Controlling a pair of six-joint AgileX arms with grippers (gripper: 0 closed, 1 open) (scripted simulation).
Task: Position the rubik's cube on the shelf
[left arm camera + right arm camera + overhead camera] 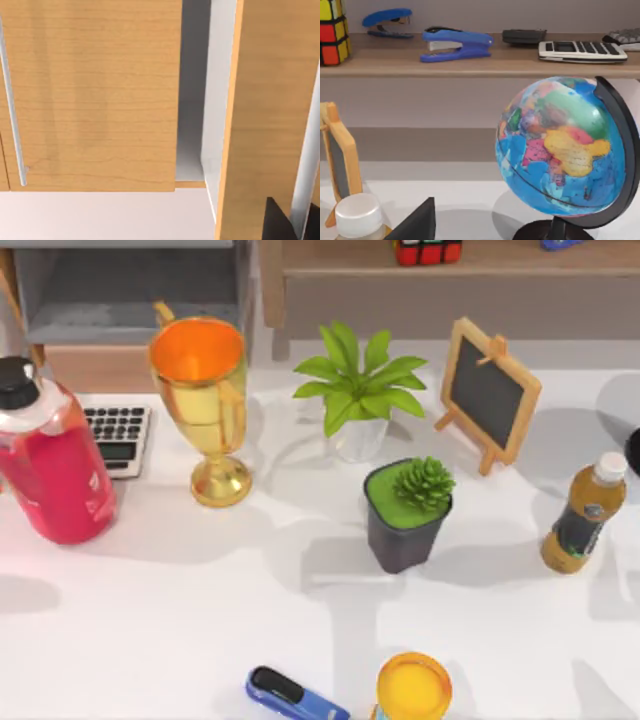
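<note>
Already on the shelf [340,258], the rubik's cube [428,251] sits on the light-brown board at the far edge of the top view, right of the wooden upright post [270,285] and left of a small blue object [560,244]. Seen from the right wrist camera, the cube [333,31] stands at one end of the board [485,64], followed along it by a small blue stapler [387,21], a larger blue stapler [455,44], a dark flat item [524,36] and a calculator [582,51]; a globe [560,150] on a black stand rises in front. Down on the white bench [200,620], a gold trophy cup [205,405], a red bottle [45,455], a calculator [118,435], a leafy plant [358,390], a dark pot with a succulent [407,515], a small chalkboard easel [488,392], a tea bottle [583,512], a blue stapler [295,698] and a yellow cup [413,688] are spread out. Wooden cabinet panels [95,95] face the left wrist camera. Whether either hand is open or closed cannot be told.
</note>
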